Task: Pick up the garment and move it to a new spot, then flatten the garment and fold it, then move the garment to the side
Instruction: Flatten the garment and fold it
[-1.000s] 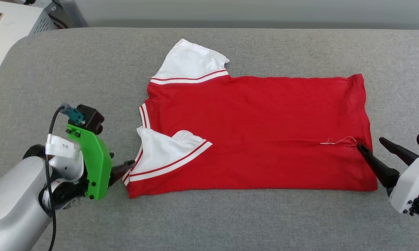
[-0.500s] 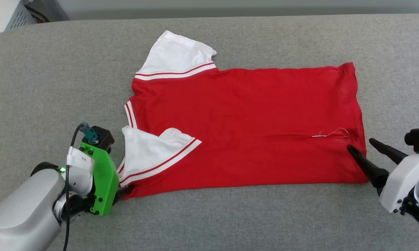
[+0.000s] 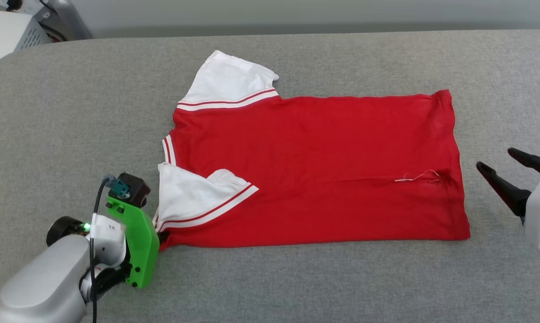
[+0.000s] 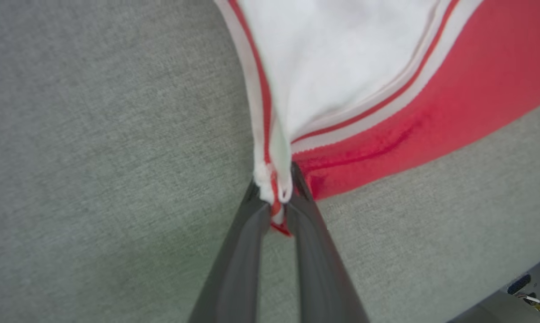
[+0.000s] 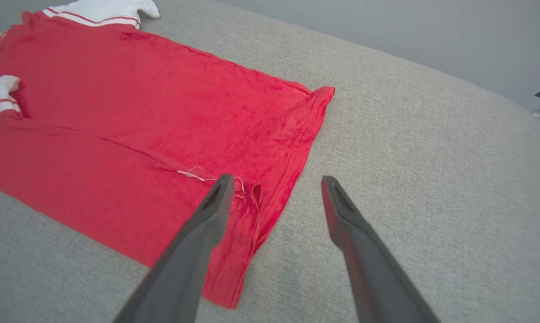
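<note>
1. left gripper [image 4: 276, 197], its two long dark fingers drawn almost together, pinches the white-and-red striped trim at the near left corner of the garment [image 3: 314, 170], a red short-sleeved t-shirt of soft fabric with white sleeves.
2. the garment lies spread flat on a wide grey woven-fabric surface [image 3: 296, 282], collar end toward the robot's left and hem toward its right.
3. one white sleeve [image 3: 193, 199] lies folded onto the red body just beside the pinched corner; the other white sleeve [image 3: 227, 80] juts out at the far edge.
4. a thin loose white thread [image 3: 415, 176] lies on the red cloth near the hem.
5. right gripper [image 3: 495, 159], fingers spread wide, hangs just beside the hem, apart from the cloth in the head view.
6. a bright green plastic bracket [image 3: 139, 242] on the left wrist hides that gripper's fingertips in the head view.
</note>
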{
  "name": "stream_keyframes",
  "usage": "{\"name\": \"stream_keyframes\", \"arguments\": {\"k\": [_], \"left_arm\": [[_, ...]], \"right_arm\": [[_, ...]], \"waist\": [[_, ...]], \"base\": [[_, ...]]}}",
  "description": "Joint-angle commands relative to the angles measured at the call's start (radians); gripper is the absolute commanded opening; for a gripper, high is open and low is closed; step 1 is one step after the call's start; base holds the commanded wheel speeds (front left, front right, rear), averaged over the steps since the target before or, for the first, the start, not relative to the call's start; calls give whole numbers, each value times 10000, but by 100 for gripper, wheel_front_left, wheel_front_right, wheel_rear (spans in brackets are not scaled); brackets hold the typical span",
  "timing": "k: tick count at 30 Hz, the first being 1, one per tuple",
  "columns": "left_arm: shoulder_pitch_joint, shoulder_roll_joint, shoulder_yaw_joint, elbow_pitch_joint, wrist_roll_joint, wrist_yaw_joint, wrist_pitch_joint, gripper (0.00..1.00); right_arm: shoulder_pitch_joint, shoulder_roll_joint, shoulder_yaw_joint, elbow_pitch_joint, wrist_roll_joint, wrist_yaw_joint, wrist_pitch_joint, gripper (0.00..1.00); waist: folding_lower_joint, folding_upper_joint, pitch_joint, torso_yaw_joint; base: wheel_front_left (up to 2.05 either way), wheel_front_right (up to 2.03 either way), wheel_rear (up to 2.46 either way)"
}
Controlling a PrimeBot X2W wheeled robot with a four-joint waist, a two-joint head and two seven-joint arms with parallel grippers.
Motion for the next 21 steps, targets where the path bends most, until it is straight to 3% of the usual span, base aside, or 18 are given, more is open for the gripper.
{"name": "stream_keyframes", "arguments": {"k": [1, 5, 9, 21], "left_arm": [[271, -140, -74, -175, 163, 69, -141, 0], [312, -114, -81, -730, 333, 250, -326, 0], [287, -102, -81, -1111, 411, 395, -346, 0], [268, -187, -80, -1218, 507, 515, -608, 0]], "right_arm": [[-178, -220, 111, -5, -75, -7, 557, 100], [-343, -495, 344, 175, 118, -7, 2259, 100], [-438, -285, 569, 484, 205, -7, 3231, 100], [-288, 1258, 1220, 2763, 206, -7, 3055, 100]], "waist": [[0, 0, -60, 86], [0, 0, -25, 202], [0, 0, 124, 312], [0, 0, 557, 512]], "base": [[0, 0, 0], [0, 0, 0], [0, 0, 0], [0, 0, 0]]}}
